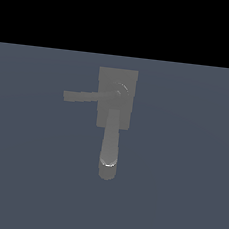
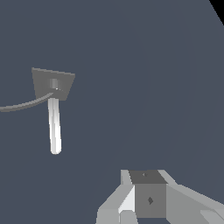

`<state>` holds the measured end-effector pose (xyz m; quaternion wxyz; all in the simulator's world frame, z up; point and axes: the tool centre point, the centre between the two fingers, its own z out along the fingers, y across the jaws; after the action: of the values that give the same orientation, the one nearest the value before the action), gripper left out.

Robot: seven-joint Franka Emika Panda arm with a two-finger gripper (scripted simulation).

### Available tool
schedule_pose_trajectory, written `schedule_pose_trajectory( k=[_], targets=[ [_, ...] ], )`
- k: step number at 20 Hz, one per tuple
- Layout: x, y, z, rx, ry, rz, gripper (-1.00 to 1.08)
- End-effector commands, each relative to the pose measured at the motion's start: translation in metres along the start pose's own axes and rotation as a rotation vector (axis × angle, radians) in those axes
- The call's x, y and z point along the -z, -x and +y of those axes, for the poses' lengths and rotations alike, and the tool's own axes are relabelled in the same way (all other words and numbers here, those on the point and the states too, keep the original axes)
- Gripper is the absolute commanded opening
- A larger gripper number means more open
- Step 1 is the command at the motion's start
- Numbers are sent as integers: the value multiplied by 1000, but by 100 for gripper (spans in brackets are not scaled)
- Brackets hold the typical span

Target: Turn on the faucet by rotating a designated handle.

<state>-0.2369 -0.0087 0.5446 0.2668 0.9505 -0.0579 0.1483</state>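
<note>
The dull grey faucet stands on a slate-blue floor, its flat base block upright in the middle of the exterior view. Its rounded spout reaches toward the camera. The handle, a thin curved bar, sticks out from a round pivot toward the exterior view's left. In the wrist view the faucet is small and distant, with the handle and the spout both showing. My gripper shows only as grey finger blocks at the frame's edge, far from the faucet and touching nothing. The arm is out of the exterior view.
A plain slate-blue floor spreads around the faucet on all sides. A black band fills the top of the exterior view.
</note>
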Motion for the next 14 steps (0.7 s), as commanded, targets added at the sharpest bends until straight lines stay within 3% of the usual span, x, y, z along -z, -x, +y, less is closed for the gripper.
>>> schedule_pose_trajectory(
  k=[1, 14],
  targets=[
    [13, -6, 5, -13, 99, 60, -100],
    [93, -36, 0, -20, 596, 374, -100]
  ],
)
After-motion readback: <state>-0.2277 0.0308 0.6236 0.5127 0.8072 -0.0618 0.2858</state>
